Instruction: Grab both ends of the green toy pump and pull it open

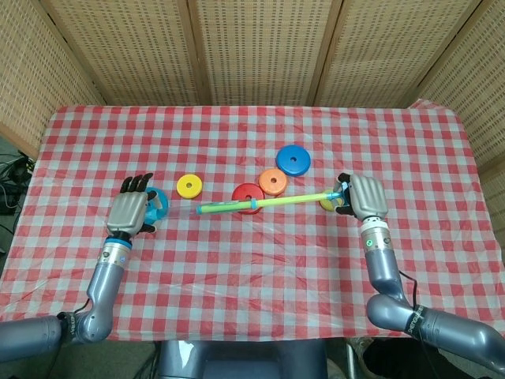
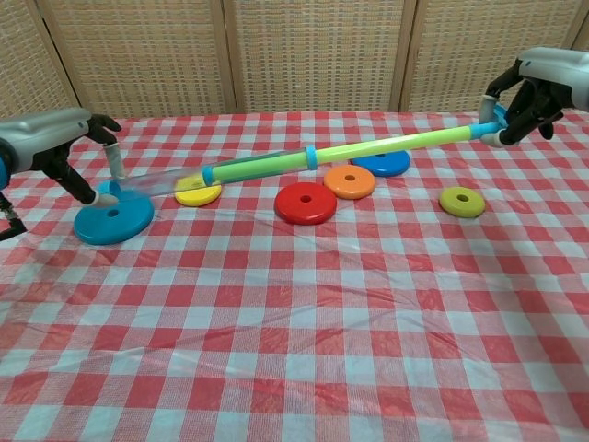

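The green toy pump point(image 2: 276, 164) hangs drawn out long over the table, slanting up toward the right. A faint clear tube point(image 2: 161, 182) runs from its thick green barrel to the left end. My left hand point(image 2: 53, 152) grips that end just above a light blue disc point(image 2: 113, 219). A thin green rod point(image 2: 405, 143) runs to the blue right end, which my right hand point(image 2: 532, 90) grips. In the head view the pump point(image 1: 268, 202) spans between my left hand point(image 1: 130, 212) and my right hand point(image 1: 365, 196).
Discs lie on the checked cloth under the pump: yellow point(image 2: 198, 193), red point(image 2: 306, 202), orange point(image 2: 349, 180), dark blue point(image 2: 382, 163) and yellow-green point(image 2: 461, 200). Wicker screens stand behind the table point(image 1: 260, 268).
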Motion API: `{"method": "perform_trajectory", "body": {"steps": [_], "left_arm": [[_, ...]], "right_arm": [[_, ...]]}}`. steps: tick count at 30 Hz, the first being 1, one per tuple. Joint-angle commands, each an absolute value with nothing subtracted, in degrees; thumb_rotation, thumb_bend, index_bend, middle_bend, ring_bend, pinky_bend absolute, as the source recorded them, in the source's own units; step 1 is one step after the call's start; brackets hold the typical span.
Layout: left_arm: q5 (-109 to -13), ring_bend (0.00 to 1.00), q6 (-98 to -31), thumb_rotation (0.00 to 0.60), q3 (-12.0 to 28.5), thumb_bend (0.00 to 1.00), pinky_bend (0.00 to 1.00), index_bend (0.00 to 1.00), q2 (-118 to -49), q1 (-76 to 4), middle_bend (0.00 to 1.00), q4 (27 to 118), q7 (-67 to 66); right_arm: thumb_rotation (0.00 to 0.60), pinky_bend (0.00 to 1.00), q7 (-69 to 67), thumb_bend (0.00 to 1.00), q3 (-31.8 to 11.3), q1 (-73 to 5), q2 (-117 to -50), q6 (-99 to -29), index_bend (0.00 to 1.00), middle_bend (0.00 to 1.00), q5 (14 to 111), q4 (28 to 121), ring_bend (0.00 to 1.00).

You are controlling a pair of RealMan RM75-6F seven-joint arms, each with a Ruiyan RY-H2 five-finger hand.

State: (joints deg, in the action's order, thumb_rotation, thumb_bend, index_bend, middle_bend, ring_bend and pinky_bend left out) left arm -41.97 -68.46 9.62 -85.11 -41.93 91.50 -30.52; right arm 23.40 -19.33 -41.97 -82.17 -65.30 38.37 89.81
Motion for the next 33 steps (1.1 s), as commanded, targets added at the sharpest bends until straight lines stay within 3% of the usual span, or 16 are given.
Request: {"method": "perform_trajectory", "body": {"steps": [1, 27, 30, 33], "left_arm": [[-42.27, 0.00, -67.81, 0.600, 9.17, 0.27, 0.00, 0.52, -84.71, -41.18, 0.00, 90.33, -29.93], [-43.10, 0.00, -65.35, 0.600, 9.61, 0.27, 0.00, 0.51, -85.52, -40.27, 0.00, 87.11, -32.57], [-43.34, 0.00, -64.38, 0.600, 9.91, 0.25, 0.00, 0.41, -85.39, -40.53, 0.00, 87.79, -32.26], [-43.87, 0.00, -63.35, 0.600, 9.98, 0.16, 0.00, 0.20, -84.84, -40.80, 0.00, 88.83, -32.07]], "right_arm": [[0.600, 0.72, 23.42, 0.57, -19.30, -41.69, -82.17, -65.16, 0.73, 1.00, 37.69, 88.63, 0.96], [0.600, 0.72, 20.69, 0.57, -19.43, -38.92, -80.63, -63.06, 0.73, 1.00, 36.79, 83.21, 0.96], [0.600, 0.64, 21.85, 0.51, -18.13, -38.73, -79.68, -61.47, 0.59, 0.87, 36.94, 83.81, 0.85], [0.600, 0.35, 24.10, 0.38, -17.18, -38.88, -78.23, -59.23, 0.36, 0.51, 34.20, 85.31, 0.54]]}}
